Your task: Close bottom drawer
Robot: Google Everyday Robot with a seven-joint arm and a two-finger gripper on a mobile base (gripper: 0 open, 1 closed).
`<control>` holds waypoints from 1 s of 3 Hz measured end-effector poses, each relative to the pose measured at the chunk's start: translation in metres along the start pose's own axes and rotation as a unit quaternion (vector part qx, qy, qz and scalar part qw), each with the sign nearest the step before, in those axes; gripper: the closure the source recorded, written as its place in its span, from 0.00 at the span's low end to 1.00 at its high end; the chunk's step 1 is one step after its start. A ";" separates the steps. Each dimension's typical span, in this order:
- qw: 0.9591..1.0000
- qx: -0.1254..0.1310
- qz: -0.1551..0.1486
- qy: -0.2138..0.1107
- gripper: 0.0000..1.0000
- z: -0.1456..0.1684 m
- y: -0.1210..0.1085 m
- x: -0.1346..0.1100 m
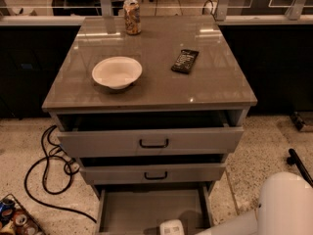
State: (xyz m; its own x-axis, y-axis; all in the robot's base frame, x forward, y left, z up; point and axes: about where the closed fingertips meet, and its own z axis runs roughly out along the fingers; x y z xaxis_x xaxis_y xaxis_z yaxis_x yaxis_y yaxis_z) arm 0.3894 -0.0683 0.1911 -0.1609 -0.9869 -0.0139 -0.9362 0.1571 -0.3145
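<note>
Bottom drawer [151, 207] sits at the lower centre of the frame, pulled well out from the cabinet, plain grey inside in view, its front cut off by the frame's bottom edge. Right at bottom centre the gripper [171, 227] pokes in as a white block over the drawer's near end; how wide it stands, can't tell. The white arm [286, 204] fills the lower right corner. Above, the middle drawer [154, 173] is out a little, the top drawer [151, 141] too, each with a black loop handle. On the cabinet top [161, 89]: a white bowl [117, 72] left of centre, a black wrapped snack bar to its right, a can [132, 16] at the back. A black cable [44, 180] loops on the floor, lower left.
</note>
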 end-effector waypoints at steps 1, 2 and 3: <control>1.000 0.009 0.009 0.005 1.00 0.003 -0.002 -0.002; 1.000 0.009 0.009 0.005 1.00 0.002 -0.002 -0.002; 0.999 0.026 0.019 0.005 1.00 0.006 -0.009 -0.002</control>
State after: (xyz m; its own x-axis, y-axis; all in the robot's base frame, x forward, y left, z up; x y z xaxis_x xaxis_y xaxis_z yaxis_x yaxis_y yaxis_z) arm 0.3997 -0.0683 0.1878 -0.1983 -0.9800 -0.0179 -0.9120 0.1912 -0.3630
